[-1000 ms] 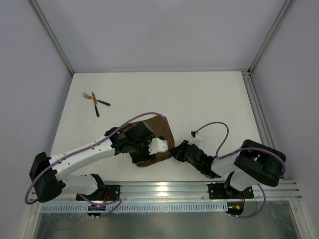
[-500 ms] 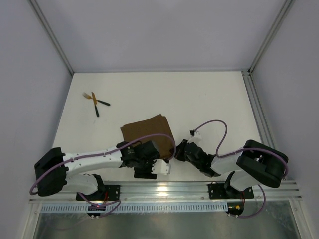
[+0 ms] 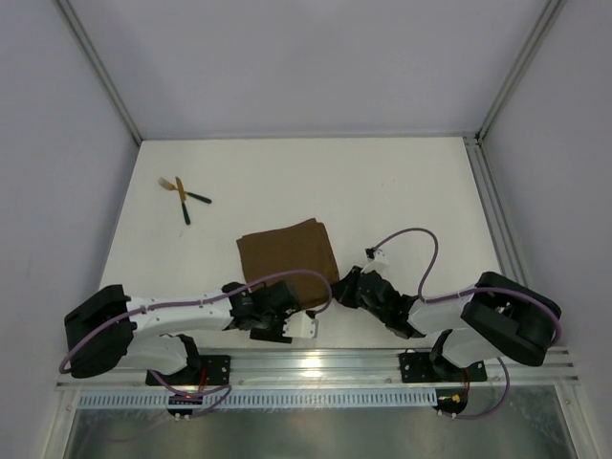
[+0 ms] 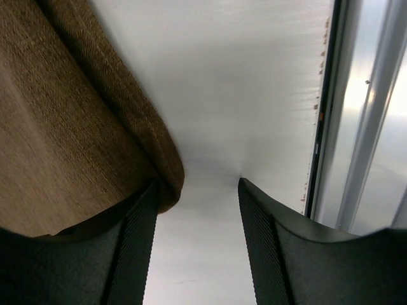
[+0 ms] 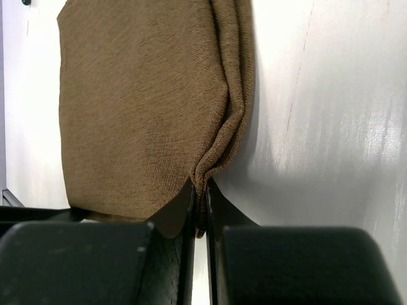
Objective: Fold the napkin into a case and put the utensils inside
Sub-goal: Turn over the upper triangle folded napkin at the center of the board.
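The dark-brown napkin (image 3: 285, 253) lies folded into a rough square near the table's front middle. My right gripper (image 3: 341, 286) is shut on its near right corner, and the pinched cloth (image 5: 219, 152) bunches up between the jaws of the right gripper (image 5: 200, 190). My left gripper (image 3: 285, 311) stands open low over the table by the napkin's near left corner (image 4: 162, 171). Its left finger touches that rounded edge, which reaches a little way in between the jaws of the left gripper (image 4: 198, 184). The utensils (image 3: 182, 196), gold heads on black handles, lie crossed at the far left.
The metal rail (image 3: 316, 363) runs along the near edge, close behind both wrists, and shows in the left wrist view as the rail (image 4: 356, 127). Grey walls enclose the white table (image 3: 402, 191) on three sides. A purple cable (image 3: 406, 234) loops above the right arm.
My left arm has drawn back from on top of the napkin toward the near edge, uncovering the cloth. The right gripper has kept its hold on the corner.
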{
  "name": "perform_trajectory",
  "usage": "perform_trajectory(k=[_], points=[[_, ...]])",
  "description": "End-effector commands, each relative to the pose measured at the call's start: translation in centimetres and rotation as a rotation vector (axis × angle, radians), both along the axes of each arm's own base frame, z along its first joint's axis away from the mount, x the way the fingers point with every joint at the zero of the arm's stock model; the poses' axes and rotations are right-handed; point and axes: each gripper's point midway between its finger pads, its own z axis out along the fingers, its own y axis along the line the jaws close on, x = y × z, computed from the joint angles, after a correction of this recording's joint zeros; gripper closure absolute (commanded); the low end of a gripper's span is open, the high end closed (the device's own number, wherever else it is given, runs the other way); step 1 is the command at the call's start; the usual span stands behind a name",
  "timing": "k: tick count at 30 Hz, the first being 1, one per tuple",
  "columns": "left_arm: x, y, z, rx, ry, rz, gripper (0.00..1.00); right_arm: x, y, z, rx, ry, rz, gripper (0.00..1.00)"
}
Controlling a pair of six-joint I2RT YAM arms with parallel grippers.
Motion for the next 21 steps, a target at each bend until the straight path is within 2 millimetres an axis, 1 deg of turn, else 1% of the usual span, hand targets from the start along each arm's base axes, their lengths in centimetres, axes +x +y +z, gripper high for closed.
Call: perform_trajectory(k=[1, 5, 8, 11, 13, 14, 15, 16, 17, 18, 19, 20, 21], points=[[0.4, 2.9, -0.7, 0.055, -0.03, 0.026, 0.46, 0.2, -0.6, 0.6, -0.009, -0.028, 0.003, 0.97], [0.4, 3.4, -0.3, 0.052, -0.035, 0.032, 0.48, -0.4, -0.3, 0.2, -0.02, -0.008, 0.042, 0.97], [0.6, 3.9, -0.3, 0.061, -0.042, 0.044, 0.49, -0.7, -0.6, 0.2, -0.018, -0.004, 0.04, 0.96], [1.0, 4.0, 0.0, 0.044, -0.05, 0.06, 0.49, -0.8, -0.8, 0.4, -0.022, -0.005, 0.044, 0.86], [0.9, 3.8, 0.2, 0.033, -0.048, 0.056, 0.47, -0.8, -0.6, 0.5, -0.03, -0.012, 0.06, 0.75], [1.0, 3.6, 0.5, 0.022, -0.051, 0.056, 0.46, -1.2, -0.7, 0.1, -0.05, 0.007, 0.076, 0.68], [1.0, 3.4, 0.8, 0.016, -0.052, 0.055, 0.45, -1.1, -0.7, 0.4, -0.057, 0.002, 0.081, 0.58], [1.0, 3.4, 0.9, 0.015, -0.051, 0.055, 0.44, -1.2, -0.8, 0.5, -0.068, 0.0, 0.09, 0.55], [0.9, 3.5, 1.0, 0.014, -0.05, 0.054, 0.43, -1.5, -1.3, 0.2, -0.096, 0.012, 0.096, 0.52], [0.8, 3.7, 0.9, 0.023, -0.043, 0.055, 0.42, -1.3, -1.5, 1.1, -0.087, -0.013, 0.088, 0.5], [0.6, 3.7, 0.9, 0.023, -0.036, 0.054, 0.42, -1.1, -2.0, 1.5, -0.104, -0.032, 0.086, 0.45], [0.5, 3.7, 1.0, 0.019, -0.029, 0.055, 0.41, -1.0, -3.1, 1.3, -0.14, -0.027, 0.071, 0.43], [0.0, 3.9, 1.0, 0.019, -0.006, 0.049, 0.4, -0.3, -3.3, 3.3, -0.121, -0.078, 0.052, 0.42]])
